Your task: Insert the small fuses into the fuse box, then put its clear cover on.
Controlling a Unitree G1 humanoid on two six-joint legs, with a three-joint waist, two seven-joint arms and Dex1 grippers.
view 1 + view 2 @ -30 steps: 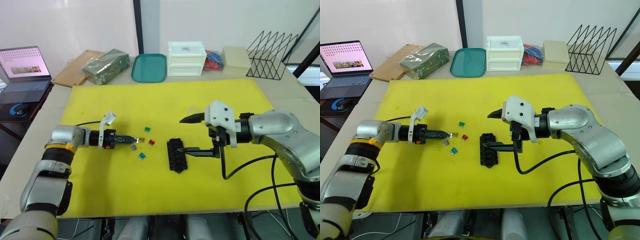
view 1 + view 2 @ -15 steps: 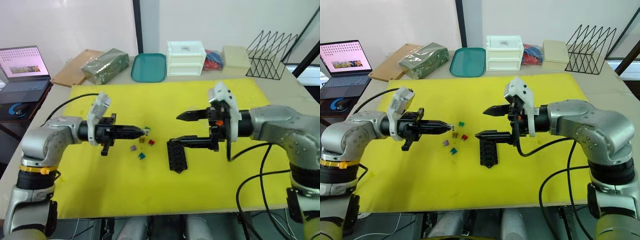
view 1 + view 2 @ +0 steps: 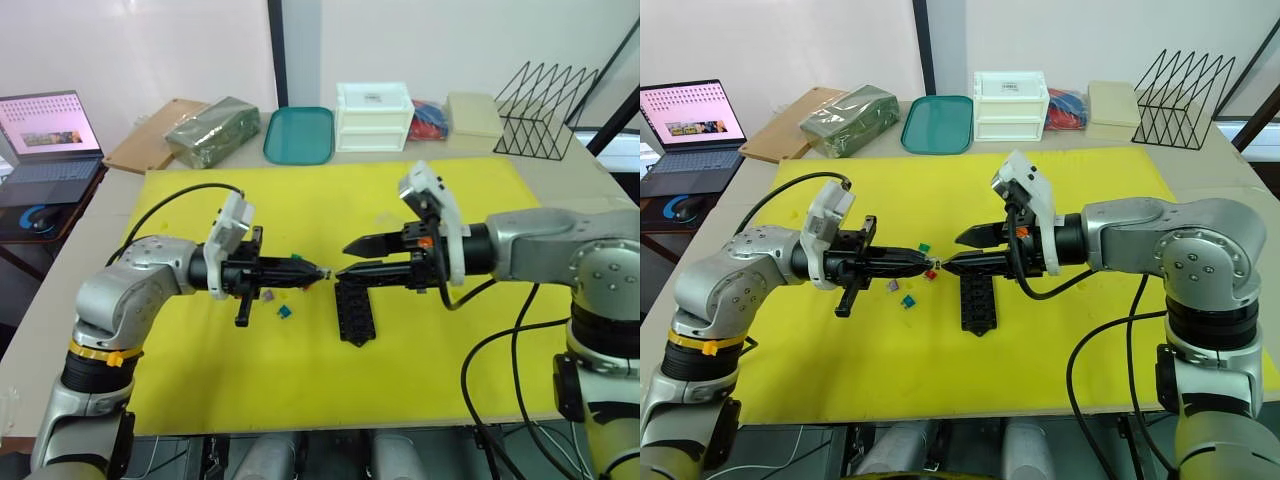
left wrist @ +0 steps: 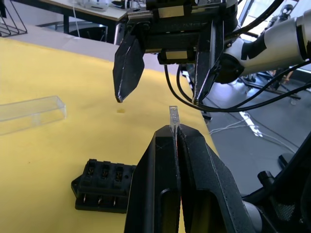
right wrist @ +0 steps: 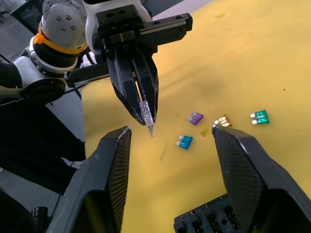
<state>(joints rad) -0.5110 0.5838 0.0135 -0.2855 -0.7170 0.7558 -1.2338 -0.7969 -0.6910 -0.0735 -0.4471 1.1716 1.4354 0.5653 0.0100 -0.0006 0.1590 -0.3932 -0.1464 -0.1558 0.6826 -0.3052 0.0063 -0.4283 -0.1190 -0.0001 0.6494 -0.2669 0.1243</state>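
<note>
Pinching a clear fuse (image 4: 173,116) in closed jaws, the left gripper (image 3: 318,271) offers it to the right gripper (image 3: 345,257); those jaws gape above the fuse box (image 3: 354,310), seemingly for handover.

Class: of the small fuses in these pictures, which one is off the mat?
The clear grey fuse, pinched in the left gripper. The purple, amber, green and teal fuses lie on the yellow mat.

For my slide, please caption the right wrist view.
Left tool offers a clear fuse to the open right tool above loose fuses.
</note>
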